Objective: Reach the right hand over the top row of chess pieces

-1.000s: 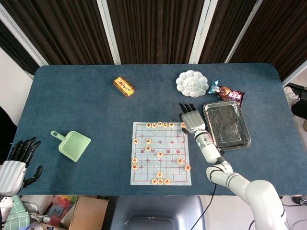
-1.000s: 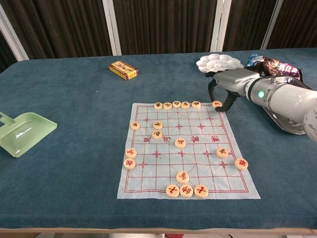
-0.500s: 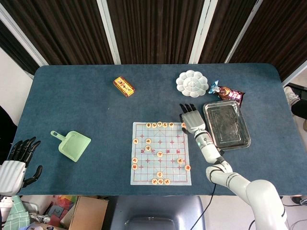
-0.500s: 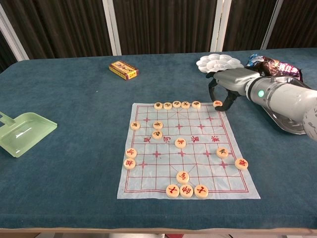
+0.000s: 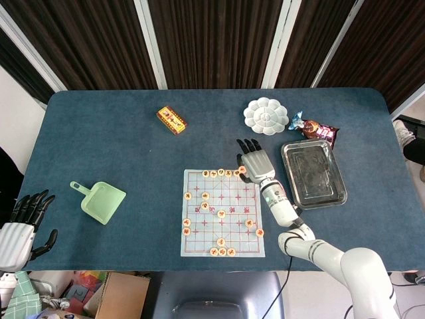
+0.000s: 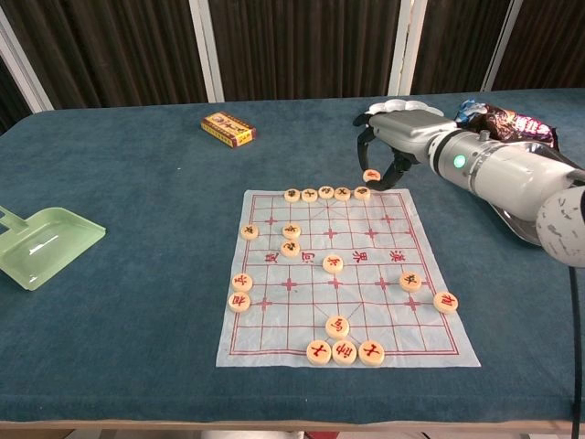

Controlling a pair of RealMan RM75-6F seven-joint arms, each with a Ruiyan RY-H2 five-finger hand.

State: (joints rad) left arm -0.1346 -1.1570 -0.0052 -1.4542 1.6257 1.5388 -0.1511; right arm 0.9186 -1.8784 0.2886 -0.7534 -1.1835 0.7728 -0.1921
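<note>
A paper chess board point(image 5: 206, 229) point(image 6: 366, 274) lies on the blue table with round pale pieces on it. The top row of pieces point(image 5: 220, 173) point(image 6: 325, 193) runs along its far edge. My right hand point(image 5: 252, 162) point(image 6: 391, 144) hovers at the right end of that row, fingers curled down. It pinches one chess piece point(image 6: 372, 175), lifted just beyond the board's far edge. My left hand point(image 5: 23, 222) rests at the table's near left edge, away from the board, with its fingers apart and nothing in it.
A green dustpan point(image 5: 103, 201) point(image 6: 41, 242) lies at the left. A yellow-red box point(image 5: 171, 120) point(image 6: 227, 128) sits behind the board. A white palette point(image 5: 265, 115), a snack packet point(image 5: 317, 128) point(image 6: 507, 122) and a metal tray point(image 5: 313, 173) are to the right.
My right hand has moved left from the board's far right corner to the end of the top row, carrying the piece that lay at that corner. The left hand is still.
</note>
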